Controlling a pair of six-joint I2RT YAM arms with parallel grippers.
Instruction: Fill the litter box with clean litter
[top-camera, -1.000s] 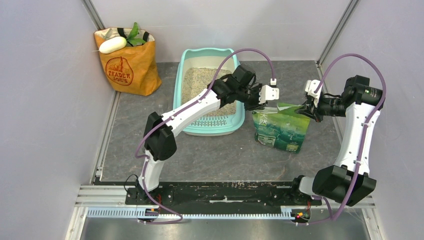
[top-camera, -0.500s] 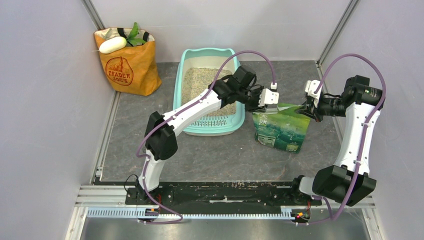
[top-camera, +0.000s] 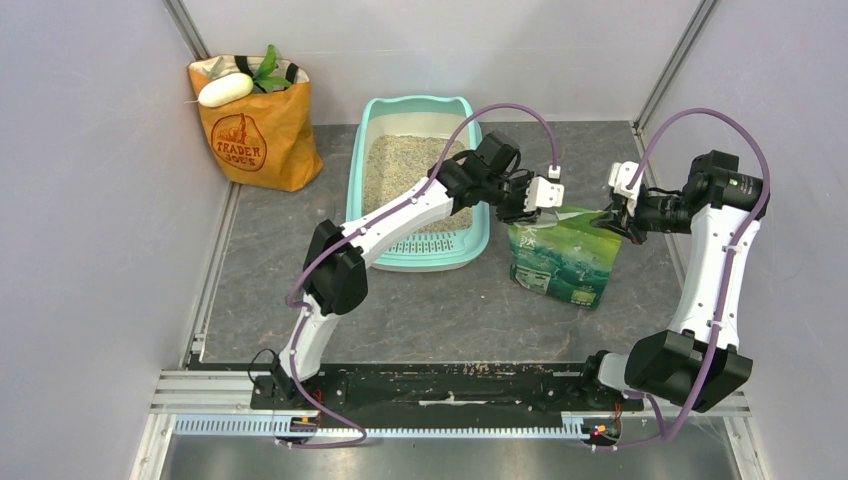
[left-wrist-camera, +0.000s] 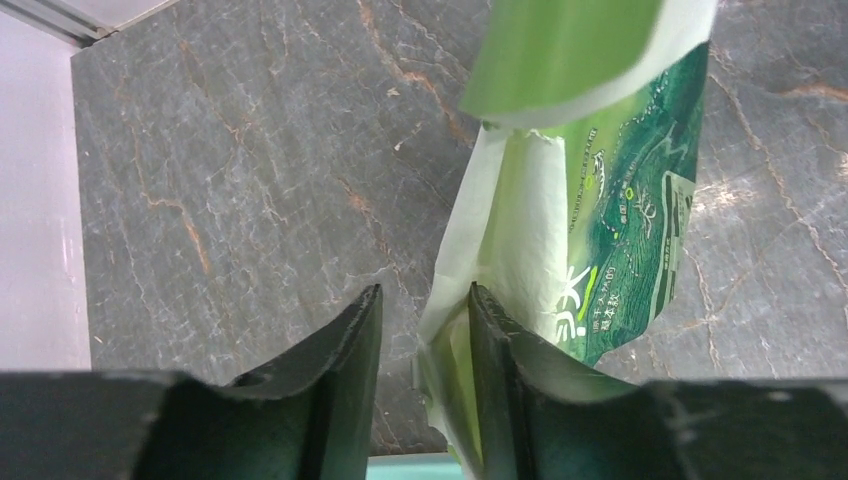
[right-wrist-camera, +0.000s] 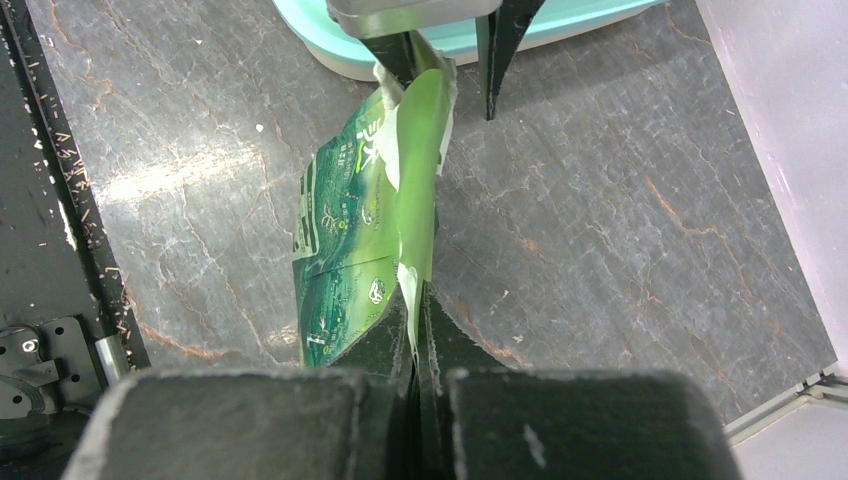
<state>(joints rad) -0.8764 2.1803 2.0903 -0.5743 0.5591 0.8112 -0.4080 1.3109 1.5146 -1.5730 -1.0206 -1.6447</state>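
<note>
The litter box (top-camera: 415, 103) is found partly filled with litter (top-camera: 395, 160). Just right of the box, a green bag (top-camera: 565, 262) is held upright. The bag's top corner farther from the box is pinched by the right gripper (right-wrist-camera: 414, 300), jaws pressed together. The left gripper (left-wrist-camera: 422, 297) is spread, with the bag edge nearer the box lying between its fingers.

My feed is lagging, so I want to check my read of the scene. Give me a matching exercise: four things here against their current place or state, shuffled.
Things:
1. litter box
2. green bag
3. left gripper
4. orange paper bag

States:
A. open
B. stands in the far left corner
C. pinched at its top edge by the right gripper
D. holds beige litter

Pairs: 1-D, 2-C, 3-A, 4-B
</note>
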